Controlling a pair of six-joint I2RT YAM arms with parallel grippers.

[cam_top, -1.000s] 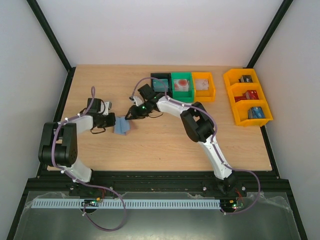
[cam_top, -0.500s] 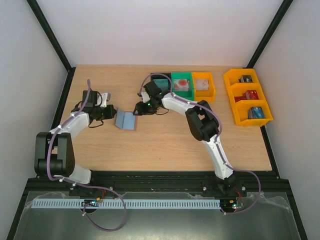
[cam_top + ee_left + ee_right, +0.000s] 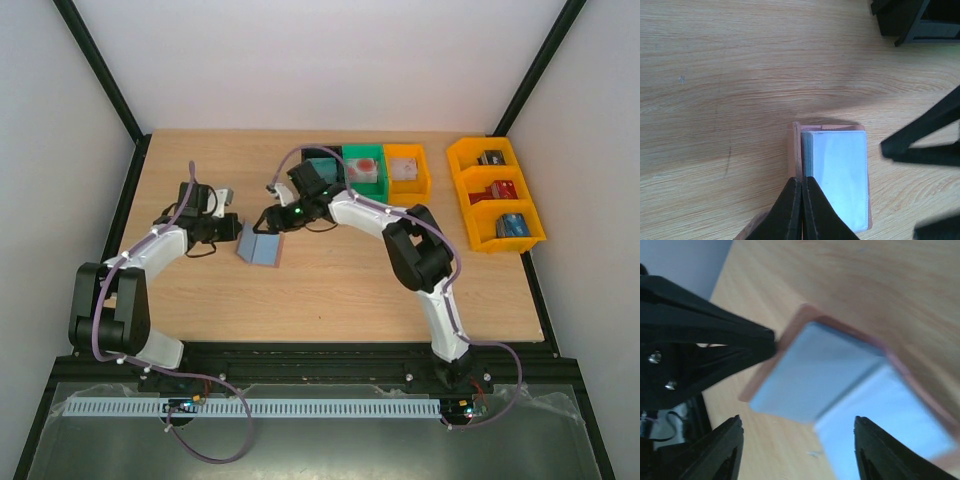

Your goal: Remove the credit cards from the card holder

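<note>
"So where is the card holder (image 3: 260, 246) now?"

"On the table (image 3: 330, 290), left of the green bin (image 3: 363, 170) and nearer the arms. A moment ago it lay flatter and a bit farther from the bin. Now it is open like a little book, one flap stands up, and the blue-grey inside shows."

"Who has it?"

"The left gripper (image 3: 801, 182). Its fingers are pressed together on the holder's pink edge. That arm has reached farther up the table than before."

"And the right gripper (image 3: 797, 450)?"

"It has risen a little. It hangs just by the holder, on the side toward the green bin. Its fingers are spread wide, and the holder shows between them. I cannot tell if they touch it."

"Are the credit cards (image 3: 807, 150) out?"

"No. Thin teal edges show by the fold, so they are still inside the holder."
</note>
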